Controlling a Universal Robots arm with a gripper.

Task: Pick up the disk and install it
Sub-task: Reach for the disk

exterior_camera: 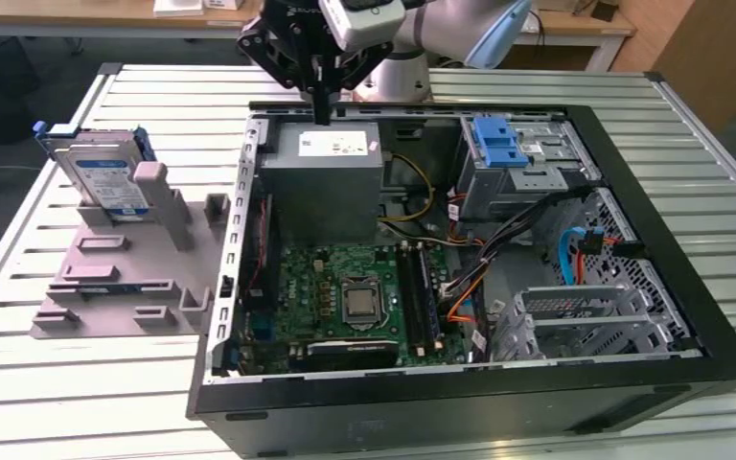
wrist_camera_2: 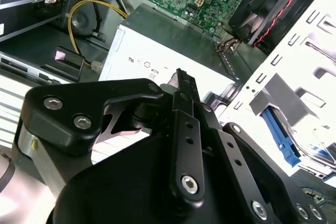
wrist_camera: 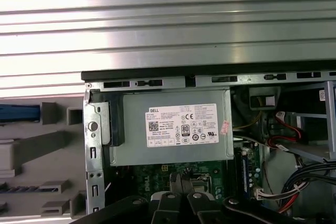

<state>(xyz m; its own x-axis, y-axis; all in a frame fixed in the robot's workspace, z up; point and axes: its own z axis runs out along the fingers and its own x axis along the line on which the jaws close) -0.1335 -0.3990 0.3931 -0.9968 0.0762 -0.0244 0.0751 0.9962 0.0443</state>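
Above the power supply (exterior_camera: 323, 168), just inside the back rim of the open computer case (exterior_camera: 471, 407), the tool (exterior_camera: 325, 115) hung from the arm with its tips pointing straight down. In both wrist views its two fingers (wrist_camera: 178, 182) lay pressed together with nothing between them, so it was fully closed and carrying nothing.

Off to one side of the tool, past the case's side wall and toward the exterior view's left, the disk (exterior_camera: 103, 177) stood on edge in a grey stand (exterior_camera: 126, 278) on the slatted worktop (exterior_camera: 61, 393). It was well apart from the tool, with the case wall and a strip of bare worktop between them, and it sat lower than the fingertips. It was upright, or nearly so. Its labelled face was turned toward the exterior camera, and its blue-edged top side (wrist_camera: 18, 113) showed in the first wrist view as a thin strip running crosswise to the case wall, so one narrow end pointed back toward the tool's side.

I judged that reaching it meant a sideways trip out over the case wall, and that the closed fingers would have to spread across the disk's thin dimension. On the opposite side of the tool, inside the case, sat the metal drive bay (exterior_camera: 528, 172) with its blue latch (exterior_camera: 502, 144).
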